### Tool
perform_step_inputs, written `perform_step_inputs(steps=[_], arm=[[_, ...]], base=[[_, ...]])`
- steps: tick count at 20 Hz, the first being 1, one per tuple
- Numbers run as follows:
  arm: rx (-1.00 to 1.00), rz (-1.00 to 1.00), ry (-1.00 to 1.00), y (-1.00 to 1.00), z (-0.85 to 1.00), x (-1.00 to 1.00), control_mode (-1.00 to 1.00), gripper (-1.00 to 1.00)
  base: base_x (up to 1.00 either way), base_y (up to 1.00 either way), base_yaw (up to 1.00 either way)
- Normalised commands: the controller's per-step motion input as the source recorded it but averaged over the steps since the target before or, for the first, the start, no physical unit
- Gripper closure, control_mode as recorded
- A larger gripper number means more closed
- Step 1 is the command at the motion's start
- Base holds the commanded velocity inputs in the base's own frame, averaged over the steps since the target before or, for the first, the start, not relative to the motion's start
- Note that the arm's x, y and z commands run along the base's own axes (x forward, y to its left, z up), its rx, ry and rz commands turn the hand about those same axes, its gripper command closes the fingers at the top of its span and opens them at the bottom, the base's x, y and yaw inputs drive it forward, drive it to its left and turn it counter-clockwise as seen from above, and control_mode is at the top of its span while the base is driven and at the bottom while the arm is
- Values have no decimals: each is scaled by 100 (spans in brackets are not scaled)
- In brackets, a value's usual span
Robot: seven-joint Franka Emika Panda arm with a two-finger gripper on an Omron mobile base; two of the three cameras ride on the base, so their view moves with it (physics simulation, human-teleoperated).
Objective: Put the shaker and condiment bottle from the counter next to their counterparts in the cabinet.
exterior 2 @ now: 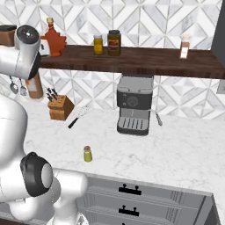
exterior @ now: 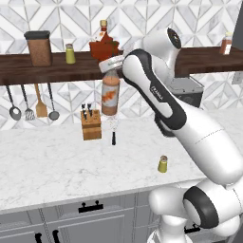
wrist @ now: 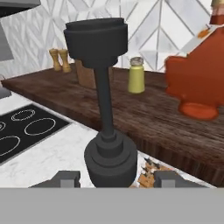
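The condiment bottle (exterior: 110, 96), clear with brown-orange liquid and a white label, hangs in the air just below the front edge of the cabinet shelf (exterior: 52, 72). My gripper (exterior: 110, 65) is shut on its neck from above. In the hand view the black pour spout (wrist: 103, 87) rises between my fingertips (wrist: 65, 178). On the shelf stand the maple-leaf bottle (exterior: 103, 46) (wrist: 199, 76) and a yellow-green shaker (exterior: 70, 54) (wrist: 136, 75). The other shaker (exterior: 163, 164) (exterior 2: 88, 154) stands upright on the counter near the front edge, apart from the gripper.
A knife block (exterior: 91, 125) and a whisk (exterior 2: 78, 117) sit under the held bottle. Utensils (exterior: 31, 103) hang below the shelf at the left. A brown canister (exterior: 39, 48), jars (exterior 2: 114, 42) and a spice bottle (exterior 2: 185, 47) share the shelf. A coffee machine (exterior 2: 134, 105) stands at the right.
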Motion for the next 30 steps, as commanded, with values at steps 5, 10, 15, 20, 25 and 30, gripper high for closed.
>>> perform_step_inputs(steps=[5,10,15,20,25,30], arm=[[2,-4,-10,-15,50,-5,-100,100],[4,-11,-5,-35,63,-1,-100,100],[4,-15,0,-37,61,0,-100,100],[3,-13,0,-43,56,0,-100,100],[2,-8,0,-47,40,1,-100,100],[0,2,0,-44,1,6,-100,100]], base=[[0,0,0],[0,0,0],[0,0,0],[0,0,0],[0,0,0],[0,0,0]])
